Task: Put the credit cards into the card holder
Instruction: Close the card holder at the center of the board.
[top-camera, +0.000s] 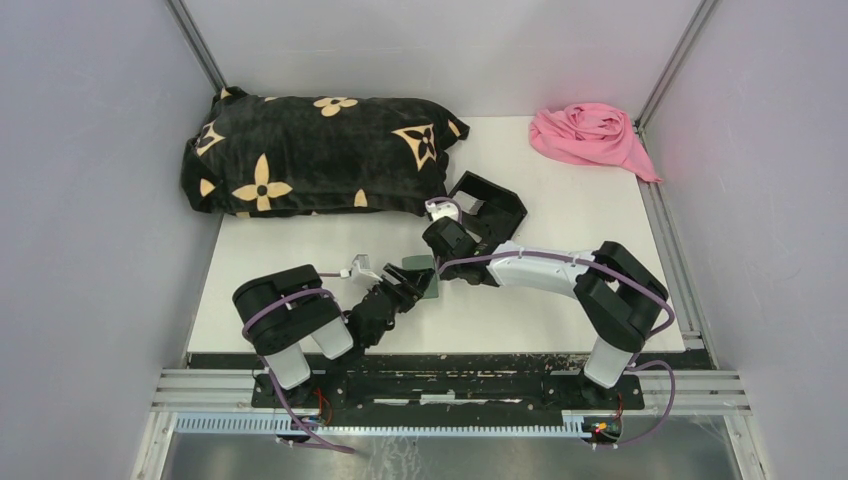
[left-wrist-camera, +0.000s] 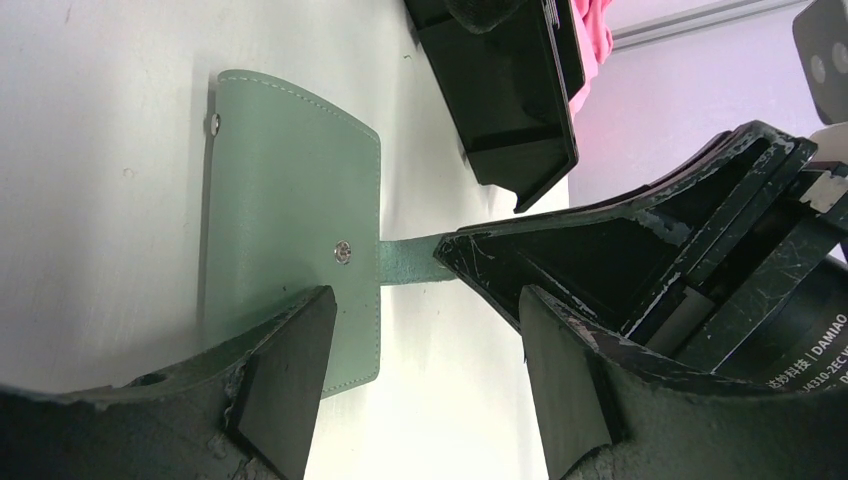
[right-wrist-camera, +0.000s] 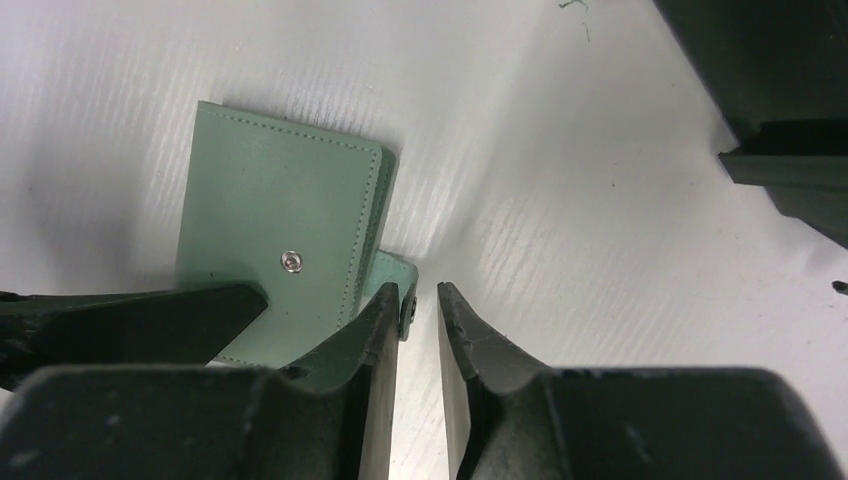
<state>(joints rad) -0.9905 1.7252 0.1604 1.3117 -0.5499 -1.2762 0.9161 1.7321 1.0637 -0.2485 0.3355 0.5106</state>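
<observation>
Matt leathery card holder (left-wrist-camera: 290, 200); scuffed plastic fingers (left-wrist-camera: 590, 250)

Seen from above, we get only a green sliver of the card holder (top-camera: 420, 266) at mid-frame. The rest lies under the left gripper (top-camera: 398, 292) and right gripper (top-camera: 434, 260), whose fingertips are too small there to tell apart. In the left wrist view, the holder's lower edge slips behind a dark finger (left-wrist-camera: 285, 390) at lower left. Its snap tab (left-wrist-camera: 410, 262) ends behind the other arm's black tip, and we cannot tell whether that tip touches it. The black box (left-wrist-camera: 510, 90) runs off the top edge and covers most of the pink cloth (left-wrist-camera: 592, 35). From the right wrist, the holder's lower corner is masked at lower left, its folded inside out of sight.
</observation>
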